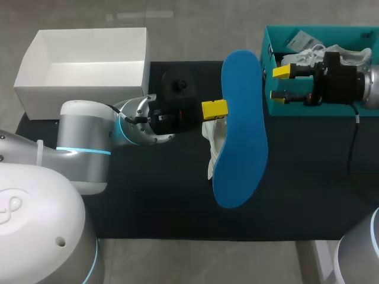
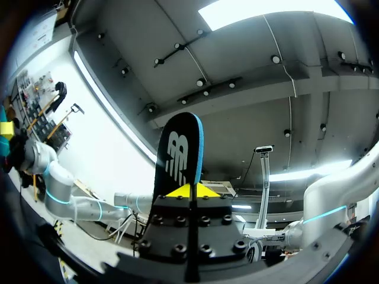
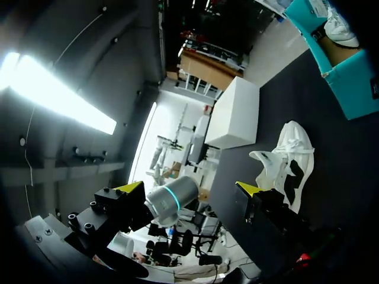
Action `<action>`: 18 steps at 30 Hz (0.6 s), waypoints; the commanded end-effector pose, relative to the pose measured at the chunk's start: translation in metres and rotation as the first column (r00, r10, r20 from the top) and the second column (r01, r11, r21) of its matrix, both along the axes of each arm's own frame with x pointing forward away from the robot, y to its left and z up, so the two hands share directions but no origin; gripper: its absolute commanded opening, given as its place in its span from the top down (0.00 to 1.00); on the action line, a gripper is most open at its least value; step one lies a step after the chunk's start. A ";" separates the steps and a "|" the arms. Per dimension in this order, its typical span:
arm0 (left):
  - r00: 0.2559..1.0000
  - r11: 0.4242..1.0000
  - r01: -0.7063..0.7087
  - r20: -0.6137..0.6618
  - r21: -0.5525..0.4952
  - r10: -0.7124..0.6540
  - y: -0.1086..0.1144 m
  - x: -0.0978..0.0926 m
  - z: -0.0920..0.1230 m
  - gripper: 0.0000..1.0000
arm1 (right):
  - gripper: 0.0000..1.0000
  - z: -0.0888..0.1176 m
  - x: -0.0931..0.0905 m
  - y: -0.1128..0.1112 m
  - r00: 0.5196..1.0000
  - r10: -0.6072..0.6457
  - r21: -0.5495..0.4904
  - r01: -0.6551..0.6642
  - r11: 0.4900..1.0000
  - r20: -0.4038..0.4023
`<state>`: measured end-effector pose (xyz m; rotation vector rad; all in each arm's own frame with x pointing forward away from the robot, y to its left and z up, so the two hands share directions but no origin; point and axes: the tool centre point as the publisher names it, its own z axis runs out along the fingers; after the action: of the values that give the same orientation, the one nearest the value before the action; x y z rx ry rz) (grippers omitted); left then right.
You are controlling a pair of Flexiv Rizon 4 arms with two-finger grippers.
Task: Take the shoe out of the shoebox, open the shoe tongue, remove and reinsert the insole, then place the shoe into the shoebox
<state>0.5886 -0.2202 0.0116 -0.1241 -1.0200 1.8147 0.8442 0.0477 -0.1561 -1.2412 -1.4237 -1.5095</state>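
The black mat is lying under everything, and the white box is sitting well apart from the teal shoebox. Just beside the shoebox, the blue insole is hanging over the white shoe, which is resting on the mat. The left gripper is pinching the insole by its edge. The insole is probably light and bendy, so a firmer hold nearer its middle looks safer. The right gripper is hovering at the shoebox rim, fingers spread and holding nothing. The insole is hiding much of the shoe.
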 end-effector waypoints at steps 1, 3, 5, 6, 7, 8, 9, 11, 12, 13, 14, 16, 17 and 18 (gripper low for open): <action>1.000 1.000 0.000 -0.001 -0.002 0.000 0.000 0.000 -0.001 1.00 | 0.00 -0.004 0.004 0.003 1.000 0.006 0.011 -0.006 1.000 0.001; 1.000 1.000 0.000 -0.001 -0.002 0.000 0.000 0.000 -0.001 1.00 | 0.00 -0.004 0.004 0.003 1.000 0.006 0.011 -0.006 1.000 0.001; 1.000 1.000 0.000 -0.001 -0.002 0.000 0.000 0.000 -0.001 1.00 | 0.00 -0.004 0.004 0.003 1.000 0.006 0.011 -0.006 1.000 0.001; 1.000 1.000 0.000 -0.001 -0.002 0.000 0.000 0.000 -0.001 1.00 | 0.00 -0.004 0.004 0.003 1.000 0.006 0.011 -0.006 1.000 0.001; 1.000 1.000 0.000 -0.001 -0.002 0.000 0.000 0.000 -0.001 1.00 | 0.00 -0.004 0.004 0.003 1.000 0.006 0.011 -0.006 1.000 0.001; 1.000 1.000 0.000 -0.001 -0.002 0.000 0.000 0.000 -0.001 1.00 | 0.00 -0.004 0.004 0.003 1.000 0.006 0.011 -0.006 1.000 0.001; 1.000 1.000 0.000 -0.001 -0.002 0.000 0.000 0.000 -0.001 1.00 | 0.00 -0.004 0.004 0.003 1.000 0.006 0.011 -0.006 1.000 0.001; 1.000 1.000 0.000 -0.001 -0.002 0.000 0.000 0.000 -0.001 1.00 | 0.00 -0.003 0.005 0.000 0.993 -0.025 0.022 0.027 0.999 -0.116; 1.000 1.000 0.000 -0.001 -0.002 0.000 0.000 0.000 -0.001 1.00 | 0.00 -0.003 0.005 0.001 0.987 -0.010 0.053 0.019 0.998 -0.162; 1.000 1.000 0.000 -0.001 -0.002 0.000 0.000 0.000 -0.001 1.00 | 0.00 0.002 0.005 0.002 0.988 0.001 0.056 0.008 0.998 -0.152; 1.000 1.000 0.000 -0.001 -0.002 0.000 0.000 0.000 -0.001 1.00 | 0.00 0.006 0.005 0.002 0.986 0.004 0.066 0.006 0.998 -0.164; 0.990 1.000 -0.006 0.141 -0.008 0.007 0.001 0.006 -0.003 1.00 | 0.00 0.013 0.004 0.002 0.982 0.024 0.050 -0.015 0.999 -0.185; 0.979 1.000 -0.020 0.203 -0.016 0.023 0.002 0.011 -0.002 1.00 | 0.00 0.016 0.004 0.002 0.981 0.029 0.047 -0.021 0.999 -0.191; 0.960 0.999 -0.025 0.279 -0.024 0.031 0.003 0.015 -0.002 1.00 | 0.00 0.019 0.003 0.002 0.979 0.041 0.045 -0.032 0.998 -0.202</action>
<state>0.5878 -0.2205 0.0069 -0.1902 -1.0714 1.8541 0.8431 0.0520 -0.1461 -1.2931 -1.2503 -1.3757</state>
